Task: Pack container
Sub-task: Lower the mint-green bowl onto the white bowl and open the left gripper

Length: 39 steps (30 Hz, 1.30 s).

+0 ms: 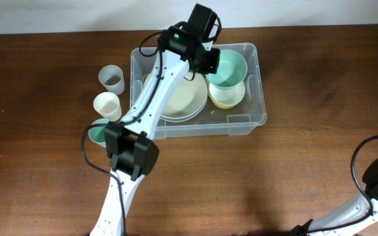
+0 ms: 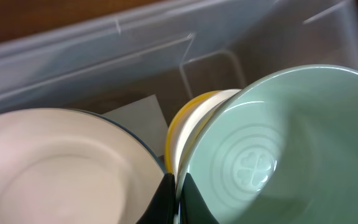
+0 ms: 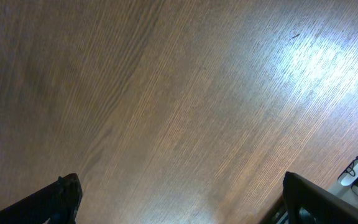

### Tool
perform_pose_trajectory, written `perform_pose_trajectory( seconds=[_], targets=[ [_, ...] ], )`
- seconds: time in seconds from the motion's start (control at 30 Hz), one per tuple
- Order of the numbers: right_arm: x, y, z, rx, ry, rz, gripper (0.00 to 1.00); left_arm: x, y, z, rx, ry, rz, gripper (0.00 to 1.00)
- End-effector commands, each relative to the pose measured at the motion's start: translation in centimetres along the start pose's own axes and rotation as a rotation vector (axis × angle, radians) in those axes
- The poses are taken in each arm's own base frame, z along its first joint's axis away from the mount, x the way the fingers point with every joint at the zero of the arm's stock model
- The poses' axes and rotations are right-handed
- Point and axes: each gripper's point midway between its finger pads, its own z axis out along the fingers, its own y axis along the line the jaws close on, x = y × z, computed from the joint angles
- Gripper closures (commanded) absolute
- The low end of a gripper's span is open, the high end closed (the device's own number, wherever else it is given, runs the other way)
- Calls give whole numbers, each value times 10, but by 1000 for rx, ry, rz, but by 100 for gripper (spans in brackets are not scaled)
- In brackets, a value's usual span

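1. The container [image 1: 241, 122] sits at the far middle of the table [image 1: 44, 65], its long side running left to right
2. The left gripper [image 1: 210, 60] reaches into its far part, jaws pinched tight on the rim of a tilted mint-green bowl [image 1: 231, 65]
3. That bowl hangs above the yellow and cream bowls [image 1: 228, 97] in the container's right half, and the cream plates [image 1: 186, 98] lie in its left half
4. The right gripper [image 3: 188, 205] hangs over the wood, jaws spread wide, holding nothing
5. A greyish cup [image 1: 111, 78] and a cream cup [image 1: 107, 105] stand just left of the container
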Motion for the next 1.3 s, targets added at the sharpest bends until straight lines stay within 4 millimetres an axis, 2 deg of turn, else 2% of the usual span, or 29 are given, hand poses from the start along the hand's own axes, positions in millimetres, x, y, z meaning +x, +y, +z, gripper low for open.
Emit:
perform_pose_trajectory(
  seconds=[0.0, 0.13, 0.23, 0.67, 0.83, 0.97, 1.1, 1.2, 1.27],
  targets=[
    [1, -1, -2, 7, -6, -3, 1, 13, 8, 28, -17, 55, 9, 99],
    [1, -1, -2, 7, -6, -3, 1, 20, 11, 43, -23, 84, 6, 99],
    [1, -1, -2, 7, -6, -2, 1, 24, 10, 48, -25, 96, 7, 99],
    [1, -1, -2, 7, -6, -2, 1, 25, 1, 50, -16, 93, 22, 98],
    [1, -1, -2, 7, -6, -3, 1, 29, -13, 50, 35, 106, 30, 98],
    [1, -1, -2, 7, -6, -2, 1, 29, -13, 50, 29, 104, 33, 97],
    [1, -1, -2, 7, -6, -3, 1, 28, -8, 50, 0, 98, 34, 82],
    [1, -1, -2, 7, -6, -2, 1, 28, -8, 50, -1, 98, 34, 81],
    [1, -1, -2, 7, -6, -3, 1, 27, -7, 50, -6, 97, 34, 73]
  ],
)
